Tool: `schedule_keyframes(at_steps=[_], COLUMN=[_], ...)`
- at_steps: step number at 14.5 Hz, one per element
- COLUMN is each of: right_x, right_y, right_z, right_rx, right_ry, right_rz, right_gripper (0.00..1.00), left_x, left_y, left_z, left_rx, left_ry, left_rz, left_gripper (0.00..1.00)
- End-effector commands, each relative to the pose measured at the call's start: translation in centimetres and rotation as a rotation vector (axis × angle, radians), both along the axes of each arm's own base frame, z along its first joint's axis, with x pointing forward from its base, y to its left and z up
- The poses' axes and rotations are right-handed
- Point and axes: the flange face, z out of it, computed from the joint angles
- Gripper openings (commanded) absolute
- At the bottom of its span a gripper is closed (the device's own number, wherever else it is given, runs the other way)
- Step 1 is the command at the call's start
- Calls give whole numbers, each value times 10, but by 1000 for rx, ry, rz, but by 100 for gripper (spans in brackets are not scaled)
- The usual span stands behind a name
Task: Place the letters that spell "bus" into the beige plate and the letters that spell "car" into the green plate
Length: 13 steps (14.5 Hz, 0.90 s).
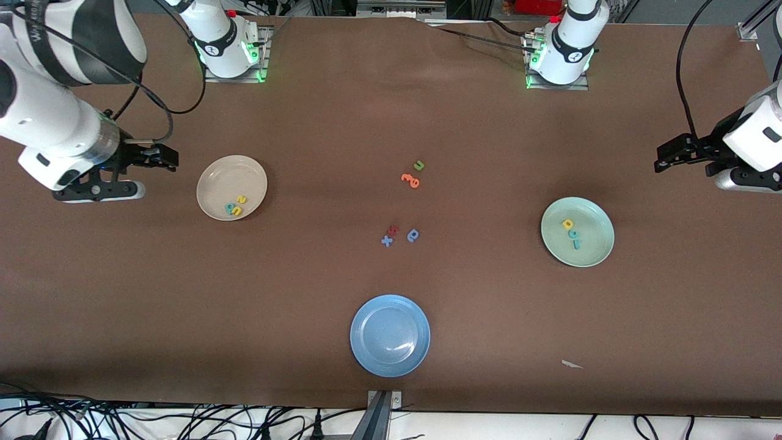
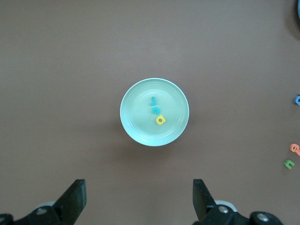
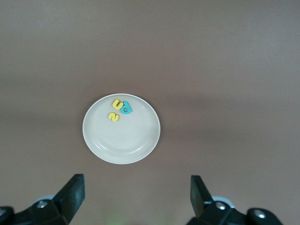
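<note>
Plates number three on the brown counter [image 1: 183, 305]. Nearest the front camera lies the blue plate [image 1: 390, 335], with nothing on it. Farther off, toward the left arm's end, the green plate [image 1: 577, 232] carries the three letters that spell "car" [image 1: 572, 233]: one yellow, two teal, in a short row near its middle. At the middle of the counter sit three loose letters close together: a blue x [image 1: 387, 241], a red letter [image 1: 394, 230] touching or nearly touching it, and a blue rounded letter [image 1: 413, 235] just beside them. Farther from the camera, toward the right arm's end, the beige plate [image 1: 231, 187] holds the three letters that spell "bus" [image 1: 234, 208]: a teal one, a yellow u and a small yellow s, bunched by the rim on the side nearer the camera. Farther still, at mid-counter, two more strays lie together: an orange letter [image 1: 411, 179] and a green u [image 1: 419, 165].

The left gripper [image 1: 672, 153] hangs in the air over the counter's end past the green plate; its jaws stand wide apart, holding and touching nothing. In the left wrist view the green plate [image 2: 154, 111] shows centred between the two fingers [image 2: 75, 199], well apart from them. The right gripper [image 1: 149, 157] hangs over the counter's end near the beige plate, jaws likewise wide and bare. In the right wrist view the beige plate [image 3: 121, 128] lies between its fingers [image 3: 72, 192], well clear of them.
</note>
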Motion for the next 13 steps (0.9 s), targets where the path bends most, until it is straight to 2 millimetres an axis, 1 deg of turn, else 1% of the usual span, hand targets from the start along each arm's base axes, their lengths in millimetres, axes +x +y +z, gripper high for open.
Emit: schedule_keyframes(at_steps=[1, 3, 5, 6, 8, 9, 10, 13], right_x=[-2, -5, -5, -4, -2, -2, -1, 0], right_y=[-18, -26, -30, -35, -35, -39, -49, -55], right_z=[32, 41, 48, 57, 71, 73, 72, 71], right_rx=[23, 26, 29, 30, 28, 26, 30, 35], right_ry=[-23, -39, -56, -70, -97, -99, -98, -100], right_rz=[-27, -1, 24, 13, 21, 17, -5, -26], right_gripper=[100, 100, 100, 100, 100, 100, 100, 100], left_x=[-2, -2, -2, -2, -2, -2, -2, -2], left_y=[0, 0, 0, 0, 0, 0, -1, -2], left_z=[8, 8, 8, 7, 7, 6, 6, 6], left_rx=[-32, -32, -32, -32, -32, -32, -32, -32], left_ry=[3, 2, 2, 3, 3, 5, 6, 6], left_rz=[-17, -17, -17, -16, -16, -16, -18, -19], left_gripper=[100, 100, 100, 100, 100, 100, 100, 100])
